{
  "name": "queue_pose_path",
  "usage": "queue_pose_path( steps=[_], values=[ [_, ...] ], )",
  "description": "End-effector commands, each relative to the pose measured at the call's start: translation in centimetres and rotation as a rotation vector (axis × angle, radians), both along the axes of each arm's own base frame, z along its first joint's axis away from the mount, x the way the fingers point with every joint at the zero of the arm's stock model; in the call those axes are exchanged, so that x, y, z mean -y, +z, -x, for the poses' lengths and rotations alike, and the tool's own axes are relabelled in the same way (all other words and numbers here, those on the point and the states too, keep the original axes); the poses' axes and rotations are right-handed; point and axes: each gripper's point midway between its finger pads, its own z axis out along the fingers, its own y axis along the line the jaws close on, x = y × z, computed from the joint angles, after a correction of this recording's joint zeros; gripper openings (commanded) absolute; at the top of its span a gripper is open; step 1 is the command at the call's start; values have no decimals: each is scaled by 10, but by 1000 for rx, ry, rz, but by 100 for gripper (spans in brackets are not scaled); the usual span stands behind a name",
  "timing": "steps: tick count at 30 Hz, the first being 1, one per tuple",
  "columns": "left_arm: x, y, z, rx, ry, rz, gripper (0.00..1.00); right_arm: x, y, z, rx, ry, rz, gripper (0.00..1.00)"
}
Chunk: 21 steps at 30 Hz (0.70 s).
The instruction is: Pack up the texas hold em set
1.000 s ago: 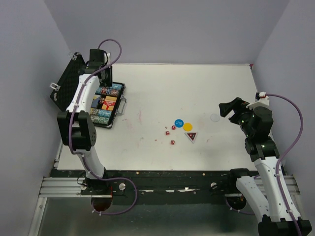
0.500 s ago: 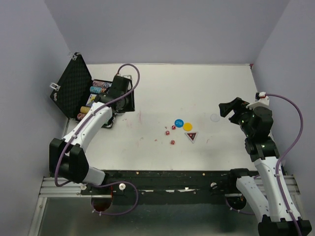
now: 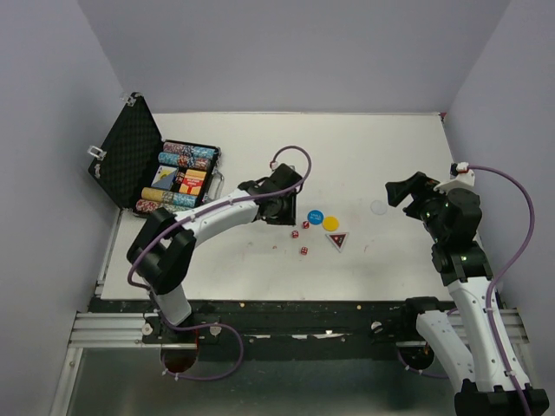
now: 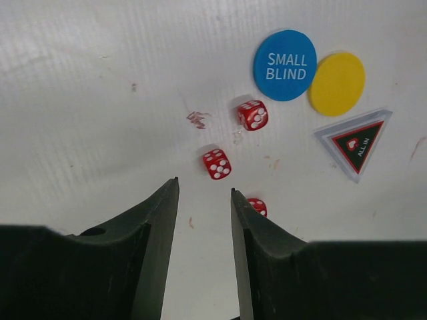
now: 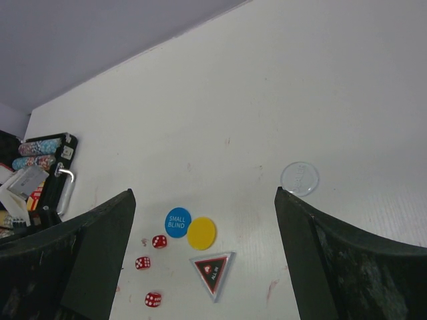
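Three dice before left hand, white disc outside its view

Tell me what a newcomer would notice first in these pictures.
The open black case stands out at the table's far left, its tray packed with multicoloured chips. Next comes the loose cluster mid-table: three red dice, a blue SMALL BLIND disc beside a yellow disc, and a triangular ALL-IN token. The left gripper hangs open close by the dice.
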Motion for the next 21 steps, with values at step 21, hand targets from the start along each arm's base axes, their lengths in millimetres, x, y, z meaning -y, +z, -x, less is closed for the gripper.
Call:
queue_pose_path(
  steps=[21],
  values=[
    [33,-32,6,-39,32,-85,41,-3,6,3,21,27,6,93]
  ],
)
